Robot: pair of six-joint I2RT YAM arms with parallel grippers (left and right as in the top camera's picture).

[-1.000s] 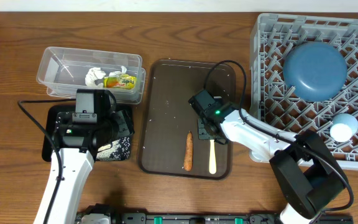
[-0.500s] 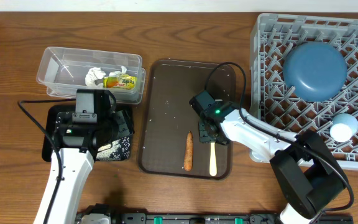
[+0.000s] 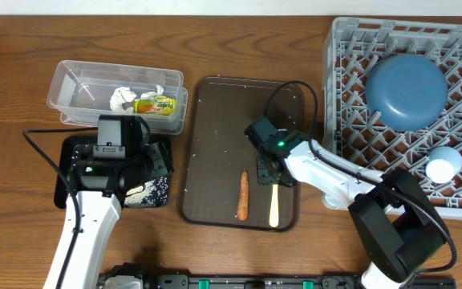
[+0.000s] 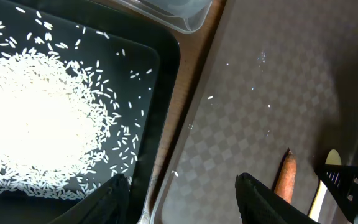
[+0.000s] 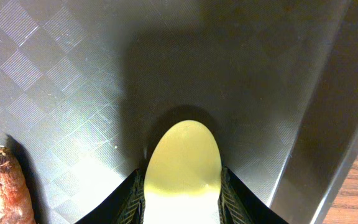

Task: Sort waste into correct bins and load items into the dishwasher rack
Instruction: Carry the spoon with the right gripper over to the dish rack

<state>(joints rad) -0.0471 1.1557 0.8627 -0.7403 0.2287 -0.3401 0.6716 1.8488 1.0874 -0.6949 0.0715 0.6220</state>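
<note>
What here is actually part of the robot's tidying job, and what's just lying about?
Part of the job: pale yellow spoon, orange-brown food stick, rice, tissue, wrapper, clear tub, black tray, grey rack, blue plate.
Just lying about: brown serving tray, wooden table.

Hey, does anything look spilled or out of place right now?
Yes. A few stray rice grains lie on the brown serving tray, outside the black tray that holds the rice heap. The orange-brown food stick also lies on that serving tray, not in a bin. The right gripper has its jaws on the pale yellow spoon.
</note>
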